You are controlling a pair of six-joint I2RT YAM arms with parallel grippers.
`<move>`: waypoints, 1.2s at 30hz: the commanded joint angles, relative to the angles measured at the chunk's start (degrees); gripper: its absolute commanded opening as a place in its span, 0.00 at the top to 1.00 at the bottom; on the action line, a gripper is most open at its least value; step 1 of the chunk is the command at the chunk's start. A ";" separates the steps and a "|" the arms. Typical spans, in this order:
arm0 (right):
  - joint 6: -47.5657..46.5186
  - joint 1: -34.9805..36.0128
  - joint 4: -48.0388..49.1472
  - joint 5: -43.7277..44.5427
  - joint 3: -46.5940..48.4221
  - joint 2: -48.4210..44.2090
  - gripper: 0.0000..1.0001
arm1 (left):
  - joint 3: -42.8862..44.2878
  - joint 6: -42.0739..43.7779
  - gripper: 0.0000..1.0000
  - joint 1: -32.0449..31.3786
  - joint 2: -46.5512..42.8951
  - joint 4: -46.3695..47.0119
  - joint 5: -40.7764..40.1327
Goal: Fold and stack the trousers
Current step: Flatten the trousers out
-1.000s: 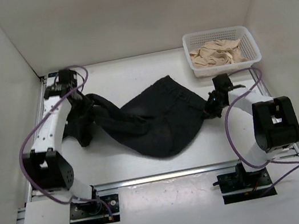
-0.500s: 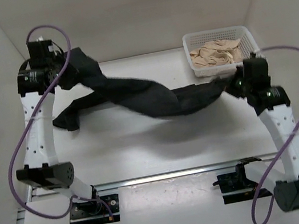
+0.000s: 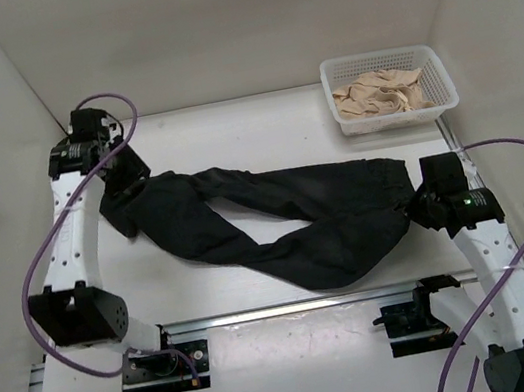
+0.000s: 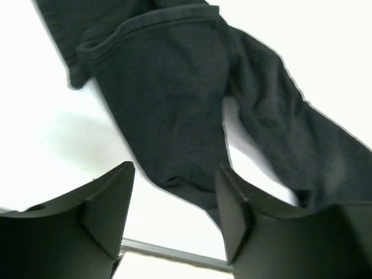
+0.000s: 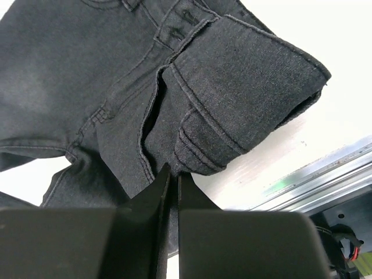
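The black trousers (image 3: 285, 212) lie stretched across the table, leg ends at the left and waistband at the right. My left gripper (image 3: 126, 182) hangs over the leg ends, open. In the left wrist view its gap (image 4: 174, 195) holds no cloth, and the hemmed trouser legs (image 4: 168, 93) lie flat beyond its fingers (image 4: 110, 200). My right gripper (image 3: 418, 203) is at the waistband end. In the right wrist view it (image 5: 172, 174) is shut on a fold of the trousers' waistband (image 5: 232, 99).
A white basket (image 3: 442, 88) holding beige garments (image 3: 378, 94) stands at the back right corner. White walls close in the table at the left, back and right. A metal rail (image 3: 291, 304) runs along the near edge.
Both arms lifted the trousers, pulled them apart and laid them down stretched out. The left gripper has opened and let go of the legs. The right gripper keeps its grip.
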 commanded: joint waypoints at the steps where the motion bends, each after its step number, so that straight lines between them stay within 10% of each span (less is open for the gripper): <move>1: -0.14 -0.30 -1.07 2.96 3.38 -1.57 1.00 | -7.30 0.18 0.36 3.37 -7.83 0.74 1.04; 12: -0.66 -0.30 -3.09 1.29 3.91 -2.71 1.00 | -39.94 -7.38 0.09 7.42 -18.48 10.24 11.43; 26: -1.19 -0.30 -2.04 -1.96 3.91 -2.72 1.00 | -43.46 -9.84 0.00 7.95 -12.59 13.84 8.54; 33: -1.71 -0.30 -0.80 -3.02 3.91 -1.57 1.00 | -36.89 -10.55 0.18 9.27 -7.08 15.43 2.56; 36: -1.72 -0.30 -0.80 -3.54 4.43 -1.04 1.00 | -31.09 -10.55 0.07 10.41 -0.13 15.95 2.03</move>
